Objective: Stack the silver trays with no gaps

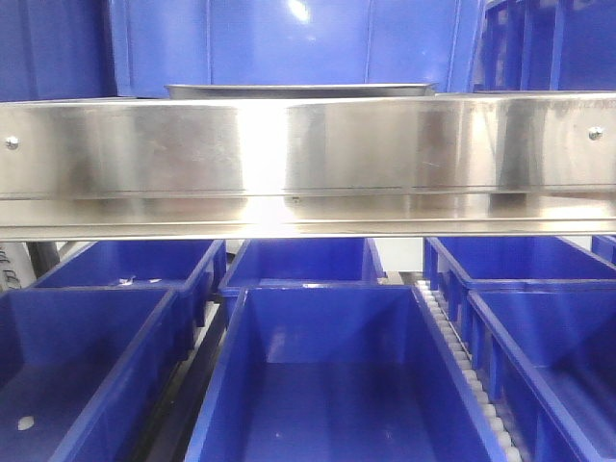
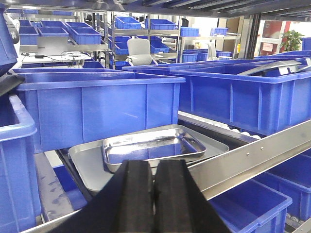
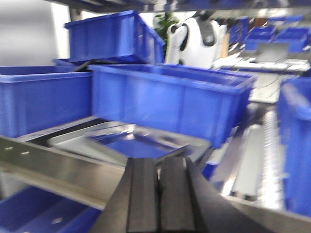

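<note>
Two silver trays lie on the shelf behind the steel rail. In the left wrist view a smaller shiny tray (image 2: 153, 145) rests askew inside a larger duller tray (image 2: 87, 162). My left gripper (image 2: 154, 167) is shut and empty, just in front of them. In the right wrist view, blurred, the trays (image 3: 133, 141) lie beyond the rail, and my right gripper (image 3: 158, 165) is shut and empty in front of them. In the front view only a thin tray rim (image 1: 298, 90) shows above the rail; neither gripper shows there.
A long brushed-steel rail with screws (image 1: 308, 159) runs across the shelf front (image 2: 252, 155) (image 3: 53, 167). Large blue bins (image 2: 97, 104) (image 3: 170, 102) stand close behind the trays. More blue bins (image 1: 337, 375) fill the level below.
</note>
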Available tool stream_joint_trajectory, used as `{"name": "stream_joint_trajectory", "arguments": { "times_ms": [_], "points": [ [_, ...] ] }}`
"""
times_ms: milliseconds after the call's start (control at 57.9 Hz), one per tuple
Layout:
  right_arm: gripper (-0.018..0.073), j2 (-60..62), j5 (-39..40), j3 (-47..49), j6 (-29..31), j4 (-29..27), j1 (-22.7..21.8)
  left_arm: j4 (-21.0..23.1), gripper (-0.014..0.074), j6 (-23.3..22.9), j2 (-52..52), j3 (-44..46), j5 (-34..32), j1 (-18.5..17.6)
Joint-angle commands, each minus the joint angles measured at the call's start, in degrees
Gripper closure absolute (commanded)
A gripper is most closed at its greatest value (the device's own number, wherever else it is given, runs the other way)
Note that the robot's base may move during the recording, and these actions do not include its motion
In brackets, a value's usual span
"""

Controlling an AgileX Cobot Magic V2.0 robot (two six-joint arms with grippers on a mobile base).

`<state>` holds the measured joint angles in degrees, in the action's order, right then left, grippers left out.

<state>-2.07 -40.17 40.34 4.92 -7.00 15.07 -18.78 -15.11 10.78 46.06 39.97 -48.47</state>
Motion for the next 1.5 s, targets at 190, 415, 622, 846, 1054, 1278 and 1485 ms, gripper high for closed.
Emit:
{"name": "stream_joint_trajectory", "arguments": {
  "times_ms": [190,415,622,846,1054,1278,1485],
  "points": [
    [0.0629,0.08,14.91,-5.49,0.70,1.69,-8.95,0.39,0.0603,-0.31,-0.28,-0.10,-0.72,-0.34],
    [0.0629,0.08,22.76,-13.74,0.70,1.69,-15.16,0.39,0.0603,-0.31,-0.28,-0.10,-0.72,-0.34],
    [0.0629,0.08,28.18,-25.82,0.70,1.80,-15.98,0.39,0.0603,-0.31,-0.28,-0.10,-0.72,-0.34],
    [0.0629,2.07,40.93,-36.76,0.70,2.33,-15.98,0.39,0.0603,-0.31,-0.28,-0.10,-0.72,-0.34],
    [0.0629,2.07,39.83,-39.63,0.70,2.33,-16.96,0.07,0.0603,-0.31,-0.27,-0.10,-0.72,-0.34],
    [0.0629,2.07,38.41,-39.97,0.70,2.33,-20.06,0.04,0.0603,-0.31,-0.27,-0.10,-0.72,-0.34],
    [0.0629,2.07,39.60,-40.34,0.59,2.33,-20.06,0.04,0.0603,-0.31,-0.27,-0.10,-0.72,-0.34]
  ]
}}
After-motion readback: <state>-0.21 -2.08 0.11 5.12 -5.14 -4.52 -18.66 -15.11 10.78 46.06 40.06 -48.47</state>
